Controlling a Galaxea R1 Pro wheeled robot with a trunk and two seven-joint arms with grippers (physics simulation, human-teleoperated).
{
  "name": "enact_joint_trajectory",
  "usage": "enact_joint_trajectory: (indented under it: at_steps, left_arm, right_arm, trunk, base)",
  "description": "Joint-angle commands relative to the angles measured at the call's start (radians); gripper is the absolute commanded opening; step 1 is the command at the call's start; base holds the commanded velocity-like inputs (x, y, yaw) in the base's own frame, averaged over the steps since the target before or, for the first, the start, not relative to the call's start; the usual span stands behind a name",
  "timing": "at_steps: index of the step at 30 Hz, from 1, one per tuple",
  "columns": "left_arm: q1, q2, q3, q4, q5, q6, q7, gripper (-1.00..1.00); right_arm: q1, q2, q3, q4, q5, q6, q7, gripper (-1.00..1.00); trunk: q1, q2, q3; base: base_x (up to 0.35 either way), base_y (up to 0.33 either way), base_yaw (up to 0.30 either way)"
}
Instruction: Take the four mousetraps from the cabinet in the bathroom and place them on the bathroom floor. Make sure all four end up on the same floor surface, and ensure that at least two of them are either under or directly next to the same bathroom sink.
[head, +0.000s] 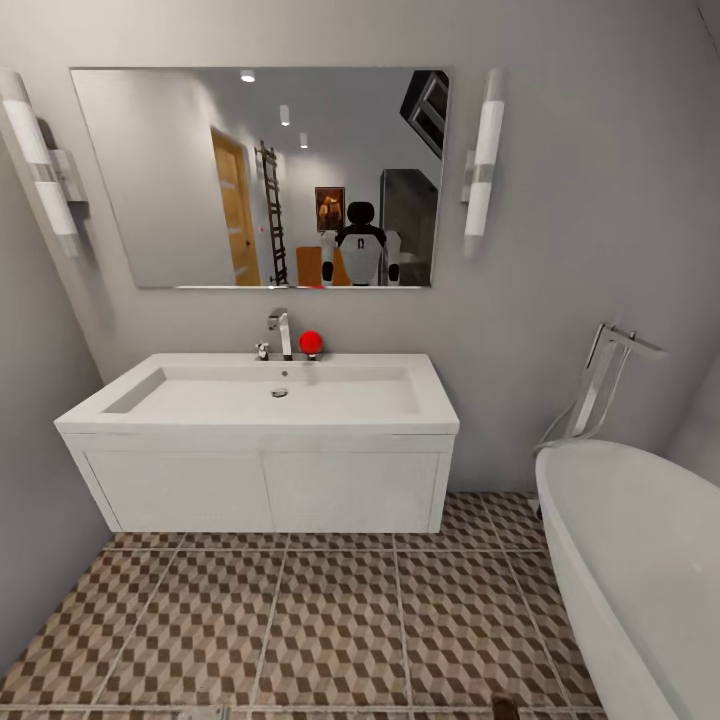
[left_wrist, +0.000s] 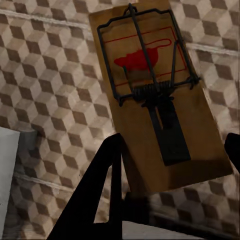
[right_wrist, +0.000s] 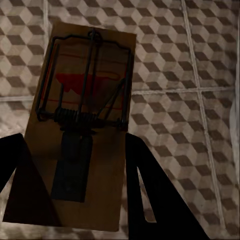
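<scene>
I have a trap pinched in each hand (left_wrist: 170, 192) (right_wrist: 75, 190), long axes pointing forward, above tiles (head: 330, 620) before the sink (head: 260, 400).

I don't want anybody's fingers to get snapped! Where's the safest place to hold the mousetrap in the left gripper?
Probably the plain end of the mousetrap, pinched across its long wooden edges, coming from behind the dark flat plate. The board is thin and flat, and the spring bar and red bait mark sit at the far end. The left gripper already straddles that plain end.
</scene>
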Motion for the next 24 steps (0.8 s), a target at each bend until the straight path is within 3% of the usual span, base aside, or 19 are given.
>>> enact_joint_trajectory:
  at_steps: [1,3,6,8,11,14,16,18,20,24]
  left_arm:
    - [-0.001,0.002,-0.008,-0.027,0.006,0.055,0.0,-1.0]
    - [-0.001,0.013,-0.007,-0.117,0.006,0.161,0.0,-1.0]
    - [-0.001,0.031,-0.007,-0.261,0.006,0.279,0.0,-1.0]
    - [-0.001,0.041,-0.007,-0.334,0.006,0.309,0.002,-1.0]
    - [-0.001,0.049,-0.008,-0.377,0.007,0.309,0.004,-1.0]
    - [-0.001,0.05,-0.011,-0.329,0.007,0.218,0.003,-1.0]
    - [-0.001,0.051,-0.01,-0.255,0.008,0.097,0.001,-1.0]
    - [-0.001,0.051,-0.01,-0.186,0.009,-0.02,0.0,-1.0]
    - [-0.001,0.053,-0.011,-0.162,0.009,-0.058,-0.001,-1.0]
    - [-0.001,0.053,-0.011,-0.149,0.009,-0.085,-0.002,-1.0]
  right_arm:
    - [-0.012,0.0,0.001,-0.019,-0.007,0.059,-0.012,-1.0]
    - [-0.032,0.004,0.001,-0.069,-0.008,0.161,-0.025,-1.0]
    - [-0.072,0.016,0.001,-0.124,-0.009,0.24,-0.033,-1.0]
    - [-0.107,0.032,0.002,-0.135,-0.008,0.258,-0.036,-1.0]
    - [-0.127,0.051,0.003,-0.135,-0.004,0.261,-0.037,-1.0]
    - [-0.133,0.054,0.006,-0.091,-0.003,0.226,-0.037,-1.0]
    - [-0.134,0.045,0.006,-0.039,-0.002,0.141,-0.036,-1.0]
    - [-0.134,0.01,0.007,0.002,-0.004,0.014,-0.032,-1.0]
    - [-0.134,-0.01,0.008,0.019,-0.006,-0.032,-0.022,-1.0]
    - [-0.135,-0.022,0.008,0.033,-0.006,-0.056,0.023,-1.0]
  trunk:
    - [0.0,-0.001,-0.001]
    - [0.0,-0.001,-0.001]
    - [0.0,-0.001,-0.001]
    - [0.0,-0.001,-0.001]
    - [0.0,-0.001,-0.001]
    - [0.0,-0.001,-0.001]
    - [0.0,-0.001,-0.001]
    - [0.0,-0.001,-0.001]
    - [0.0,-0.001,-0.001]
    - [0.0,-0.001,-0.001]
  base:
    - [0.0,0.0,0.0]
    - [0.0,0.0,0.0]
    - [0.0,0.0,0.0]
    - [0.0,0.0,0.0]
    - [0.0,0.0,0.0]
    - [0.0,0.0,0.0]
    - [0.0,0.0,0.0]
    - [0.0,0.0,0.0]
    - [0.0,0.0,0.0]
    - [0.0,0.0,0.0]
